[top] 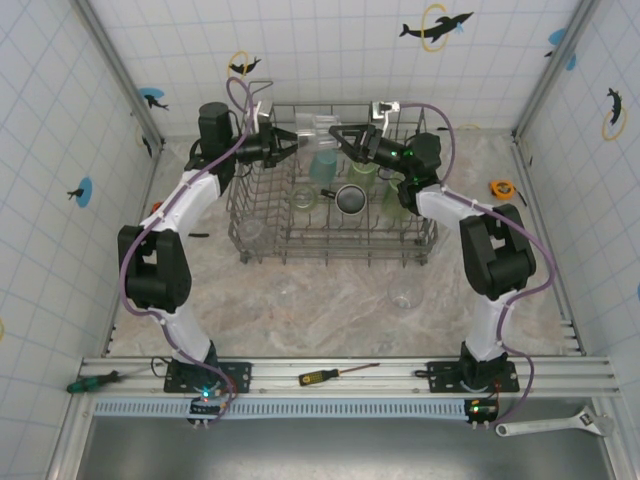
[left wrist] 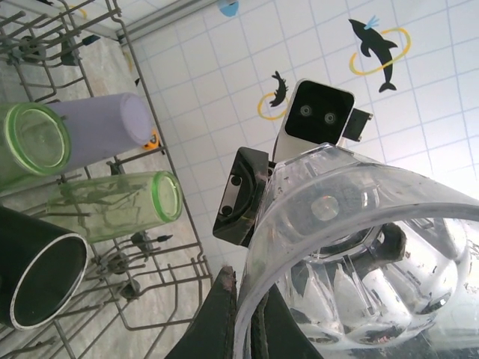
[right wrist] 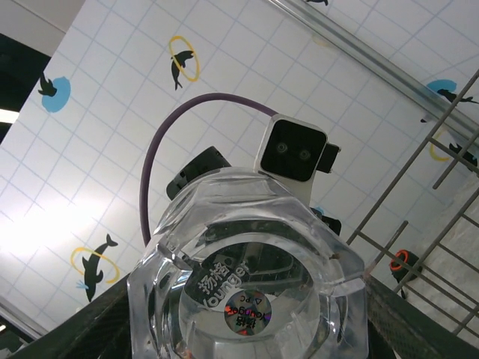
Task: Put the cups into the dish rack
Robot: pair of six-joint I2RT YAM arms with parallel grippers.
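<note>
A clear glass (top: 318,128) hangs above the back of the grey wire dish rack (top: 240,215), between both grippers. My left gripper (top: 290,140) is shut on its rim; in the left wrist view the thin wall of the glass (left wrist: 359,247) is pinched between the dark fingers of the left gripper (left wrist: 251,288). My right gripper (top: 345,135) comes from the other side. Its wrist view shows the faceted base of the glass (right wrist: 247,224) filling the gap between both fingers (right wrist: 75,333). In the rack lie a lavender cup (left wrist: 101,123), two pale green cups (left wrist: 112,202) and a black mug (left wrist: 41,277).
A teal cup (top: 323,165) also sits in the rack. A clear glass (top: 404,293) stands on the table in front of the rack. An orange tape measure (top: 500,186) lies at the right. A screwdriver (top: 330,375) and a wrench (top: 555,425) lie near the arm bases.
</note>
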